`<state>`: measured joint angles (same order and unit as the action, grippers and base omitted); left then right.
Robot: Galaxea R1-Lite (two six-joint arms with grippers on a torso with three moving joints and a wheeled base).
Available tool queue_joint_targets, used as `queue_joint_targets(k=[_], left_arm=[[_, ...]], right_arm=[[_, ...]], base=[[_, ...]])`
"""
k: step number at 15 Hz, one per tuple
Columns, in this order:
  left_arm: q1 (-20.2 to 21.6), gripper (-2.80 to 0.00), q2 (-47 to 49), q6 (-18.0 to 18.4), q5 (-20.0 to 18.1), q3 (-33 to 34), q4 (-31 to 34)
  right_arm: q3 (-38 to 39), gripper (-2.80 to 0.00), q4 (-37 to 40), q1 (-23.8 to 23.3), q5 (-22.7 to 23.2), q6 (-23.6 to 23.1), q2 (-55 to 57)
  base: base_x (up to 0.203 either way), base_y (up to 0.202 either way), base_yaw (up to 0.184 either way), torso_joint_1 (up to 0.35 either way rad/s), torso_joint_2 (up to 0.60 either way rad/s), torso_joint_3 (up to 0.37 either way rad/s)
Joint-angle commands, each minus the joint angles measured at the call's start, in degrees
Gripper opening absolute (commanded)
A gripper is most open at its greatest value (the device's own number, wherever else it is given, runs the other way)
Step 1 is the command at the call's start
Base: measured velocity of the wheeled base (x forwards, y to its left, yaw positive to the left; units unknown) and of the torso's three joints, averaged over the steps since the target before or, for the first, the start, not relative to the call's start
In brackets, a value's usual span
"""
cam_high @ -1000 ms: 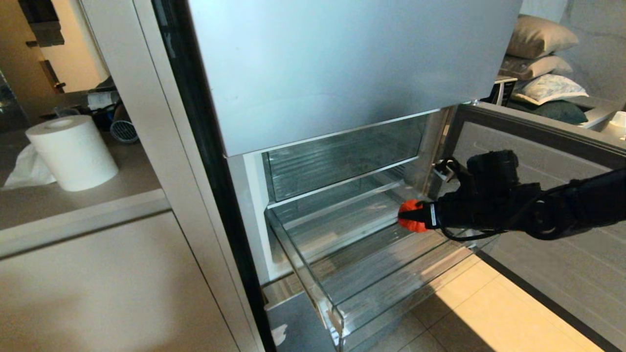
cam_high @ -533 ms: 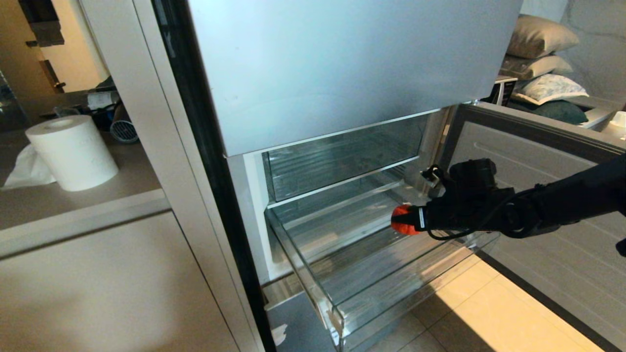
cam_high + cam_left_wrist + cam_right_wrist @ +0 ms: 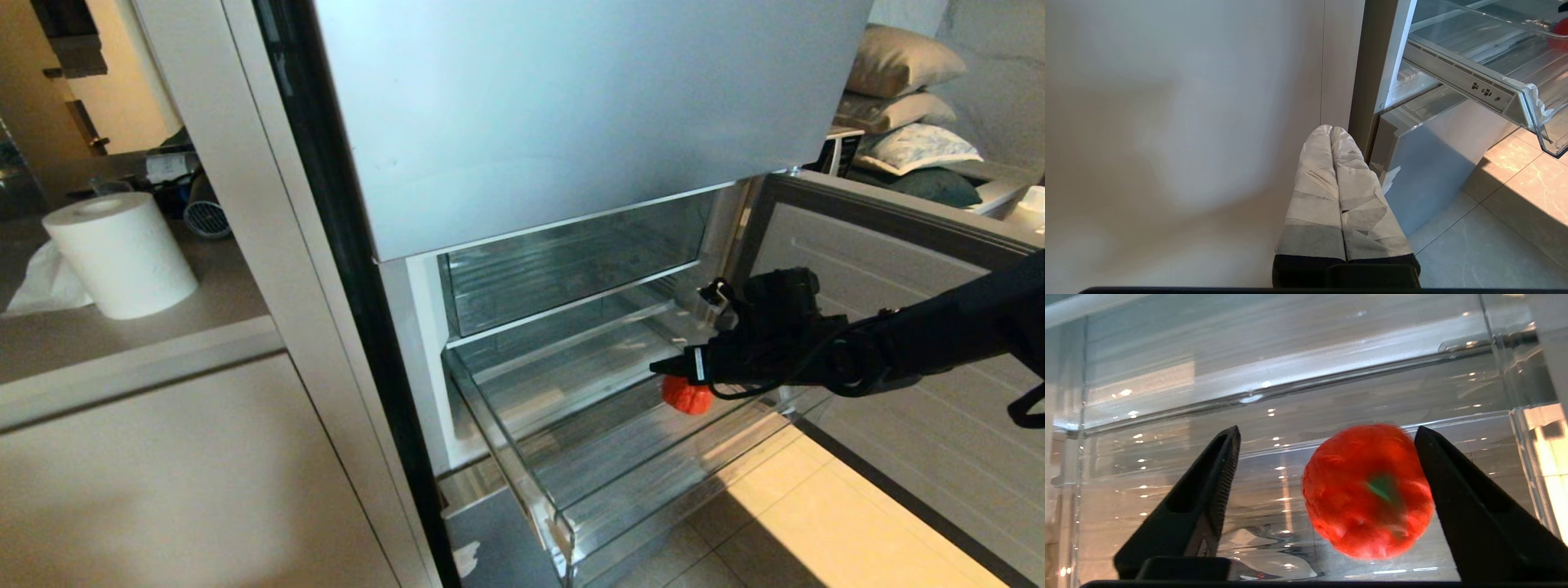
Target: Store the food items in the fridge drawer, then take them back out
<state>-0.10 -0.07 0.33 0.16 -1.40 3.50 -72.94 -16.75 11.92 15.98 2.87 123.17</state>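
Observation:
The red pepper lies low in the clear fridge drawer, near its right wall. The drawer is pulled out. My right gripper hovers just above the pepper, open, with nothing gripped. In the right wrist view the blurred pepper sits loose between the spread black fingers, closer to one of them, over the ribbed drawer bottom. My left gripper hangs shut and empty beside the cabinet, left of the drawer's side rail.
The fridge door stands open on the right, close to my right arm. A deeper clear bin sits above the drawer under the silver-blue panel. A paper towel roll stands on the counter at left.
My right gripper reached a little further left over the drawer and opened. The pepper left the fingers and dropped lower into the drawer. The left arm stayed still.

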Motion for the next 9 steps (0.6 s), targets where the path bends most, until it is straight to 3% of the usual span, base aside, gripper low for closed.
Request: queue_joint_targets(k=[1, 8, 9], left_arm=[[0.01, -2.80, -0.01, 0.02, 0.02, 0.00, 0.02], [0.01, -2.80, -0.01, 0.02, 0.02, 0.00, 0.02], [0.01, -2.80, -0.01, 0.02, 0.02, 0.00, 0.02]], right_arm=[[0.41, 0.00, -0.13, 0.03, 0.02, 0.03, -1.56], [8.78, 0.00, 0.05, 0.55, -0.09, 0.03, -19.12], [11.58, -2.80, 0.05, 0.66, -0.16, 0.04, -22.36]], base=[[0.000, 0.000, 0.000, 0.000, 0.00, 0.000], [0.000, 0.000, 0.000, 0.000, 0.00, 0.000], [0.000, 0.000, 0.000, 0.000, 0.00, 0.000]])
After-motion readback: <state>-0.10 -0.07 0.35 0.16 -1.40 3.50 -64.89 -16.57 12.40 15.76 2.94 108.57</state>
